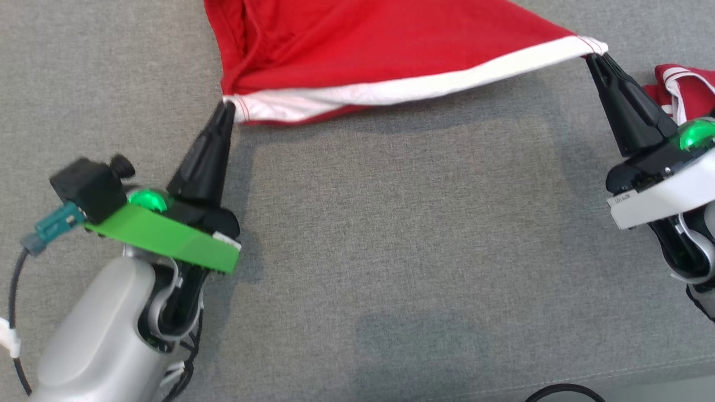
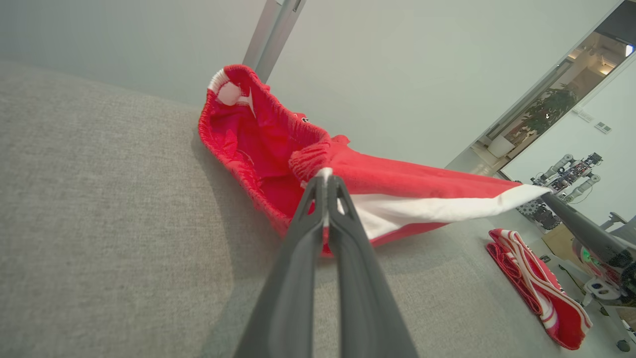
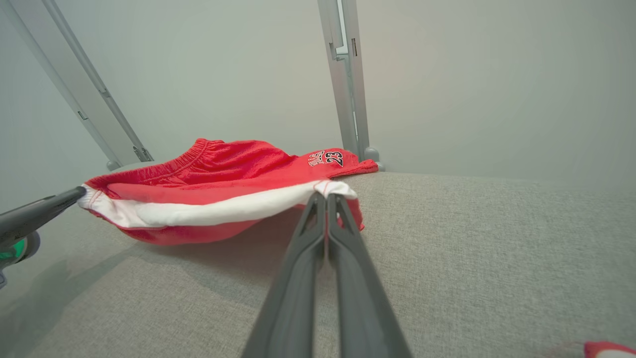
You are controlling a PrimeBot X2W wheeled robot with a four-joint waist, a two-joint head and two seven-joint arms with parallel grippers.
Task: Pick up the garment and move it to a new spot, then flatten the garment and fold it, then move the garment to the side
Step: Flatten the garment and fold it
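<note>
The left tool (image 1: 228, 104) pinches the waistband corner of the shorts (image 1: 363, 44), and the right tool (image 1: 592, 57) pinches a leg hem corner. Held well apart, they pull the white side stripe taut just above the desk (image 1: 391, 251), probably to spread the cloth flat. The other side rests on the desk, farther from the robot. A folded garment (image 1: 684, 84) lies beside the right tool.

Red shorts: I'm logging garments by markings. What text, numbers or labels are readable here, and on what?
"23": on the red shorts, near their far edge.
Curved word beside it: too blurred to read.
White housing behind the right gripper: print too small to read.
</note>
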